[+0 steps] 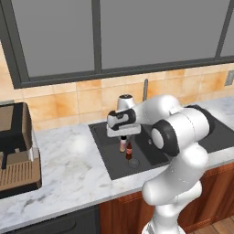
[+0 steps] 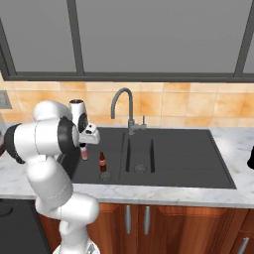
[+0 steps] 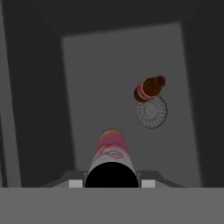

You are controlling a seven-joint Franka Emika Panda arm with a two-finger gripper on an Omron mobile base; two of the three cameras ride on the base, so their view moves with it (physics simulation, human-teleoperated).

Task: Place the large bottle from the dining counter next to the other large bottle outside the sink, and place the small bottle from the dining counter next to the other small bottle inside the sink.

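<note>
Over the sink (image 2: 163,171): white arm reaches into the dark left basin.
Bottles: two small ones, the small bottle (image 1: 122,144) and the other small bottle (image 1: 129,151).
Fingers (image 1: 123,136): clamped on the pale orange-pink small bottle, held upright.
Room: brown bottle stands by the drain (image 3: 151,111), just beside, not touching.
Tabletop (image 1: 73,169): marble rims the basin.

A white-grey marble counter (image 1: 73,169) runs across the middle of the frame, with a dark sink (image 2: 188,158) set into it. A coffee machine (image 1: 16,146) stands at far left. The small brown bottle (image 2: 102,161) stands upright on the sink floor beside the drain (image 2: 104,175).
</note>
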